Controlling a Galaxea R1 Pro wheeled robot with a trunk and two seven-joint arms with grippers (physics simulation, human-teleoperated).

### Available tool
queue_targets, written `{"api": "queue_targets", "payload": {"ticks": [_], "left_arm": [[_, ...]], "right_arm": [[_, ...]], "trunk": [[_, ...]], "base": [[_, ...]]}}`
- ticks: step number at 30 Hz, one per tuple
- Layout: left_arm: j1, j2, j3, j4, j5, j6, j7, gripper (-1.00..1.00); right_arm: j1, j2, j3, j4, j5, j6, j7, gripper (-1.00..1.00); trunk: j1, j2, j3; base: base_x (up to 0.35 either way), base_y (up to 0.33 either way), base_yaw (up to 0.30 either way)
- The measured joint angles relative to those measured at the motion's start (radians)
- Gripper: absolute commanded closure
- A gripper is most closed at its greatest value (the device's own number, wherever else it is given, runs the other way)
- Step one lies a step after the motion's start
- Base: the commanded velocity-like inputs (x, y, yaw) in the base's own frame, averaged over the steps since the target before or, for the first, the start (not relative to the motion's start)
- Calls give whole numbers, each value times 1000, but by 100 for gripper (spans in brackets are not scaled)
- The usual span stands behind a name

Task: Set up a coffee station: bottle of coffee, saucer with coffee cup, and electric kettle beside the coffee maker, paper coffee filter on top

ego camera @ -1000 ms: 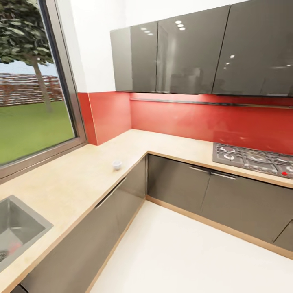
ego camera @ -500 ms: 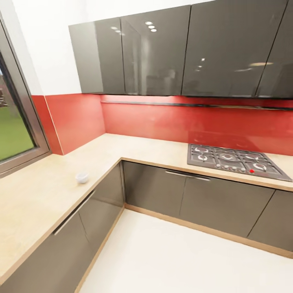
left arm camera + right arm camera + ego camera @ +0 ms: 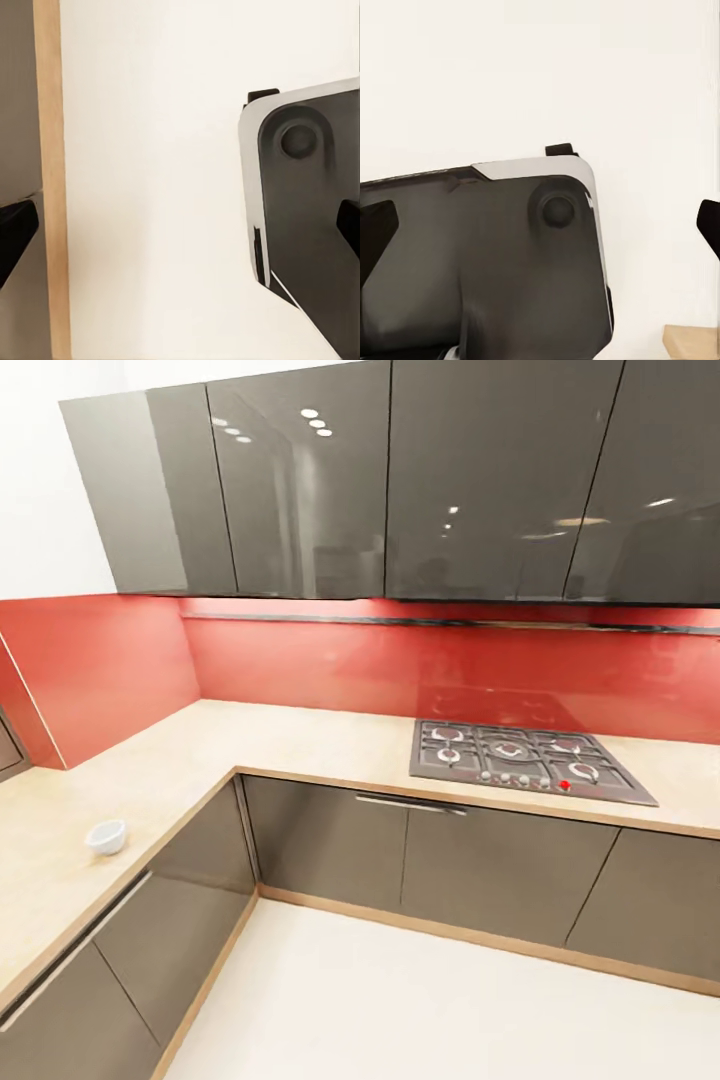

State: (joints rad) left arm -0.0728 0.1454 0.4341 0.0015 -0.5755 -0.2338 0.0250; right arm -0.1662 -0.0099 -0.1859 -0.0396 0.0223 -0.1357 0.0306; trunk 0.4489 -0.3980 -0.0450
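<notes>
The kitchen countertop (image 3: 300, 740) is a light tan L-shaped worktop over glossy dark grey cabinets, running along the red backsplash. The coffee cup (image 3: 106, 836), tiny and white, stands alone on the left run of the countertop near its front edge. In the left wrist view my left gripper (image 3: 180, 229) is open, its dark fingertips (image 3: 13, 229) far apart over the pale floor. My right gripper (image 3: 542, 225) is open too, with nothing between its fingertips (image 3: 709, 222). The coffee maker, bottle of coffee, kitchen shelf, paper coffee filter, saucer and electric kettle are out of view.
A gas hob (image 3: 525, 760) is set into the back run of the countertop. Glossy grey wall cabinets (image 3: 400, 480) hang above. White floor (image 3: 420, 1000) fills the inner corner. The robot's dark base (image 3: 495, 255) and a wooden plinth strip (image 3: 51, 180) appear below the grippers.
The head camera has turned right: the window and sink have left the picture, and the hob and cup sit further left in it. Nothing on the counter has moved.
</notes>
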Motion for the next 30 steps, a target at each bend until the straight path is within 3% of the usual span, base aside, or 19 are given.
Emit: {"api": "queue_targets", "payload": {"ticks": [5, 19, 30], "left_arm": [[0, 0, 0, 0, 0, 0, 0, -100], [0, 0, 0, 0, 0, 0, 0, -100], [0, 0, 0, 0, 0, -5, 0, -100]], "right_arm": [[0, 2, 0, 0, 0, 0, -2, -100], [0, 5, 3, 0, 4, 2, -1, -100], [0, 5, 3, 0, 4, 3, 3, -100]], "trunk": [[0, 0, -1], [0, 0, -4], [0, 0, -8]], "base": [[279, -227, 106], [279, -227, 265], [18, -13, 270]]}}
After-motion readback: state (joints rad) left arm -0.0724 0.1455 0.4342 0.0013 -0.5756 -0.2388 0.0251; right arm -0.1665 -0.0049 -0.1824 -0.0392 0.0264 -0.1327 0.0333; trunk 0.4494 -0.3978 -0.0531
